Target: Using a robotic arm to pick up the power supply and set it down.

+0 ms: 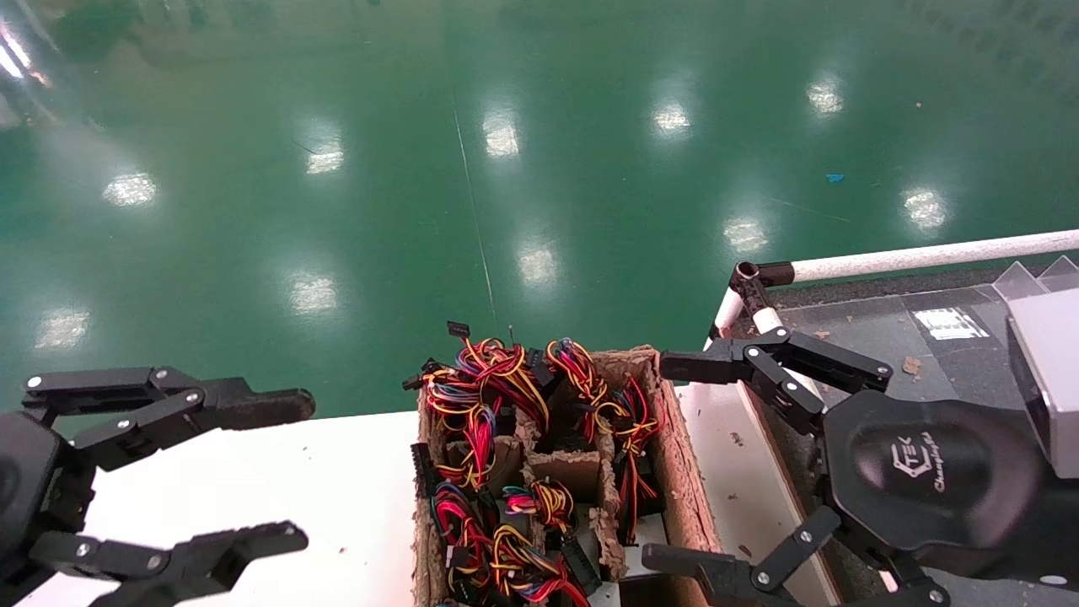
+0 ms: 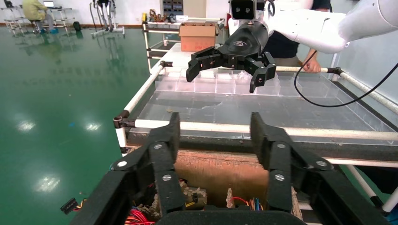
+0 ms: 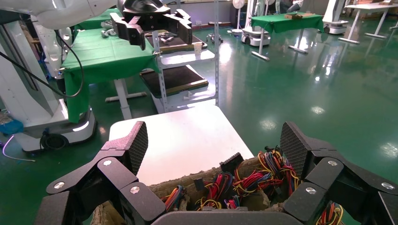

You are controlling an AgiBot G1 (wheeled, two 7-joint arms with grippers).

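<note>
A brown cardboard divided crate [image 1: 683, 472] stands in front of me, full of red, yellow and black wire bundles [image 1: 489, 379]. These wires belong to the power supply units, whose grey bodies are hidden down in the compartments. My right gripper [image 1: 657, 460], the robotic arm with the silver wrist block [image 1: 1045, 371] and the logo on its palm, hangs open just right of the crate. Its own view looks past its open gripper [image 3: 215, 136] at the wires [image 3: 263, 173]. My left gripper [image 1: 299, 470], all black, is open over the white table to the crate's left.
The crate sits on a white table [image 1: 320, 489]. To the right is a rack with white pipe rails [image 1: 927, 253] and a dark tray surface [image 1: 877, 337], with clear plastic bins [image 2: 225, 84] farther along. Green floor [image 1: 506, 169] lies beyond.
</note>
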